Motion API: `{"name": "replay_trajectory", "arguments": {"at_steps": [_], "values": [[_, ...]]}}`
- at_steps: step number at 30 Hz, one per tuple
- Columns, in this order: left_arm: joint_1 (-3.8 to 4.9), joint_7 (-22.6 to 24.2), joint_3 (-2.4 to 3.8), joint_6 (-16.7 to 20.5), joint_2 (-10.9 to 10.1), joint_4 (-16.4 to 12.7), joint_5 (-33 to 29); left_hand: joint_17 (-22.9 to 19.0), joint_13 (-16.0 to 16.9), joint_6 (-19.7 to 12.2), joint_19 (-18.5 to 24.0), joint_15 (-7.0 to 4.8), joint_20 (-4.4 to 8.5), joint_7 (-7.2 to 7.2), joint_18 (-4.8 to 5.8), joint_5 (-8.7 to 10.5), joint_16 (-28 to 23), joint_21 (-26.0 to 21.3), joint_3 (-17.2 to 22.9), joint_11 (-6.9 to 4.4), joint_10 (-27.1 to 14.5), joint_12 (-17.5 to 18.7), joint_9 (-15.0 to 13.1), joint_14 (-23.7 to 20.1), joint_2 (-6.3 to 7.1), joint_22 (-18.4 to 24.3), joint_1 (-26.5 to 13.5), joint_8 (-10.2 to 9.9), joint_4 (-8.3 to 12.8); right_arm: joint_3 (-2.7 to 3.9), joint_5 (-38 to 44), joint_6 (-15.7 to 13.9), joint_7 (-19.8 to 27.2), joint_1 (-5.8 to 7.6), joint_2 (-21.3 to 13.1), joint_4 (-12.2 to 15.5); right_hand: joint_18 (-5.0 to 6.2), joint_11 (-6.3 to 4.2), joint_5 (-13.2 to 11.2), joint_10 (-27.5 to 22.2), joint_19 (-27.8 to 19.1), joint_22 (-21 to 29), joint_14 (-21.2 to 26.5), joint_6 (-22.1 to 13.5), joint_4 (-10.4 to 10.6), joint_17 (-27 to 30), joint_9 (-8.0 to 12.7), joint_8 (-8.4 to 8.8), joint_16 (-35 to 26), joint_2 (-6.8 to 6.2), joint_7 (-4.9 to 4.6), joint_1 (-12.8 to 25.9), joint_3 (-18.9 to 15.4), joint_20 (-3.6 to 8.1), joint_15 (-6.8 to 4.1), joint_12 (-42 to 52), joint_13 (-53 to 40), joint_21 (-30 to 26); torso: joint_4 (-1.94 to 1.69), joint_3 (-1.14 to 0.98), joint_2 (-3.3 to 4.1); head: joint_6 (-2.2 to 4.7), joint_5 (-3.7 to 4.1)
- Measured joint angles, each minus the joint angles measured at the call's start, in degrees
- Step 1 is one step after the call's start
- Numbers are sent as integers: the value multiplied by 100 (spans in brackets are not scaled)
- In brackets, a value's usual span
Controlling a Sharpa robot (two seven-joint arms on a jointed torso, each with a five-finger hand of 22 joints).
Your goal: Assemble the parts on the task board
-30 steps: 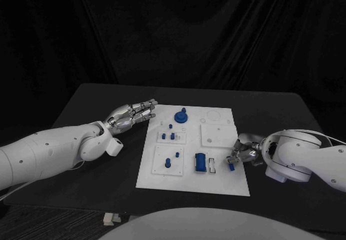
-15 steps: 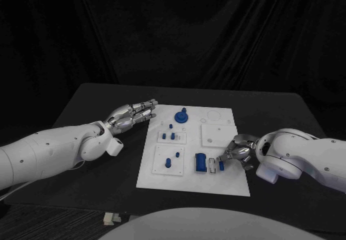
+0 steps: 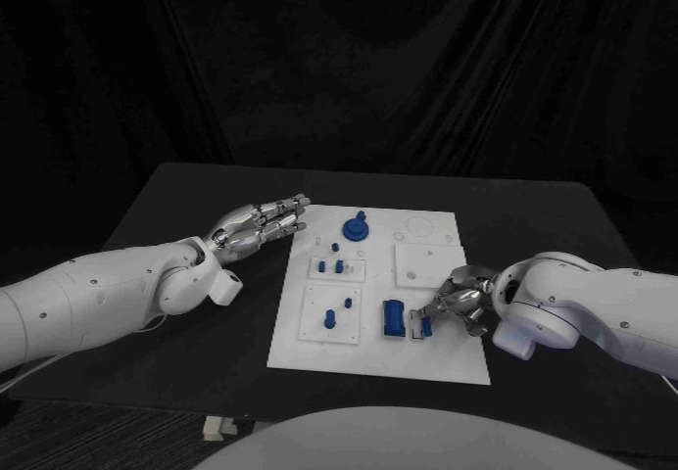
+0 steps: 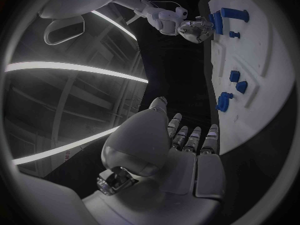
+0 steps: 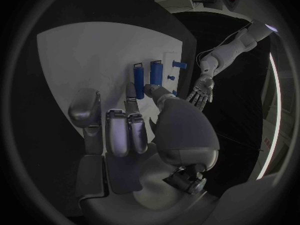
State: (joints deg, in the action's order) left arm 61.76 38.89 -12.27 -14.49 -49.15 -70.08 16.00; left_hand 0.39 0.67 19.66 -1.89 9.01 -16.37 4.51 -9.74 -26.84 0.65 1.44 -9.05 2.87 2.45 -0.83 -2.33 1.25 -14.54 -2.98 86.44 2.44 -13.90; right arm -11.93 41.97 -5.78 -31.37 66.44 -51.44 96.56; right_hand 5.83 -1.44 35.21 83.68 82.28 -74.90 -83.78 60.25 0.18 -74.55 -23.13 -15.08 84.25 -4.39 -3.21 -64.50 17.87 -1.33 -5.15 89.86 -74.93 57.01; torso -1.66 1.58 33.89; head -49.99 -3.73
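One task board, two robot hands

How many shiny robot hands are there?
2. The left hand hangs open beside the far left edge of the task board. The right hand is over the board's near right part, pinching a small blue part. None looks hidden.

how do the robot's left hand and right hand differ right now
The left hand lies off the task board, beside its far left edge, fingers stretched out and holding nothing. The right hand reaches over the board's right side, fingers bent, pinching a small blue part next to the large blue cylinder. Both are silver hands on white arms.
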Motion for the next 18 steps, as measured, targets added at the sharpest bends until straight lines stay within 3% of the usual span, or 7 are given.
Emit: {"name": "replay_trajectory", "arguments": {"at_steps": [2,12,18], "values": [[0,0,0,0,0,0,0,0,0,0,0,0,0,0,0,0,0,0,0,0,0,0,0,0,0,0,0,0,0,1,-14,10,-9,-12,19,-19,0,0,-29,0,0,0,0,-2,-11,8,-7,0,0,-6,-1,8,11,0,1,0,0,-40,0,0,0,0,0],[0,0,0,-2,-2,0,0,0,0,0,0,0,0,0,0,0,0,0,0,0,0,0,0,0,0,0,0,0,0,7,-58,41,-37,-58,88,-70,0,10,-668,-10,-41,-5,1,-102,-273,52,-76,-46,-22,85,1,158,273,-1,2,0,0,-133,1,-1,-2,0,-2],[0,0,0,-6,4,2,0,0,0,0,0,0,0,0,0,0,0,0,16,0,0,0,0,0,0,0,0,0,16,12,-73,51,-37,-61,112,-79,0,10,-916,-10,-41,-4,0,-130,-255,98,-100,-52,-57,159,-8,279,318,-1,3,0,1,-225,2,-1,-1,0,-3]]}}
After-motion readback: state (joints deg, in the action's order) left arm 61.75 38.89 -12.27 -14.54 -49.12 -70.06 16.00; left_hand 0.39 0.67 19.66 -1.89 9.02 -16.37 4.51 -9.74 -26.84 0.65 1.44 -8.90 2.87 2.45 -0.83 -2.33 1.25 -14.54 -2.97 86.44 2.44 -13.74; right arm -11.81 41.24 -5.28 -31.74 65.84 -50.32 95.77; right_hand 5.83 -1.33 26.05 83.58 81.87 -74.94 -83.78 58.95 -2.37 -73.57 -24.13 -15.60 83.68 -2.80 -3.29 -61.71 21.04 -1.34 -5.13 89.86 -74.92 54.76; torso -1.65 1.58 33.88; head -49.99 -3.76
